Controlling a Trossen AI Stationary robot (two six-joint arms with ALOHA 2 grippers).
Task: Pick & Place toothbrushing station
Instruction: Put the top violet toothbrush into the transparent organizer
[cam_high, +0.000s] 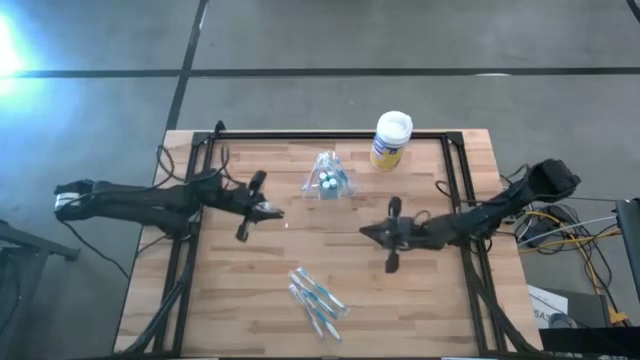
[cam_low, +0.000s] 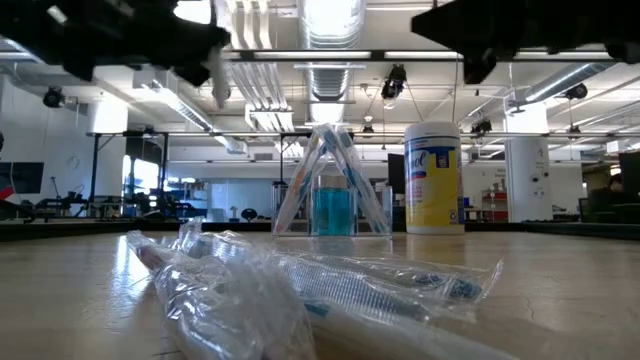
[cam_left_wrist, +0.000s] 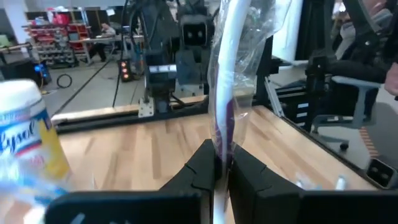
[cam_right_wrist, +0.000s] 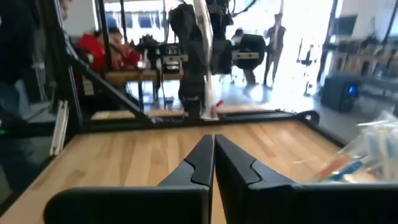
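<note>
The see-through cup stands upright on the table's far middle, with blue-white toothbrushes leaning in it; it also shows in the low view. Several wrapped toothbrushes lie on the table near its front edge and fill the front of the low view. My left gripper is left of the cup, above the table, and is shut on a wrapped white and purple toothbrush. My right gripper is right of the table's middle, shut and empty. My left gripper pinches the wrapped toothbrush between its two fingers, through the clear wrapper. The fingers lie across the brush, which stands on end in the hold. One end points down below the gripper, clear of the table.
A yellow canister with a white lid stands at the far edge, right of the cup. A black frame runs along the table's far, left and right sides. Bare wood lies between the cup and the wrapped toothbrushes.
</note>
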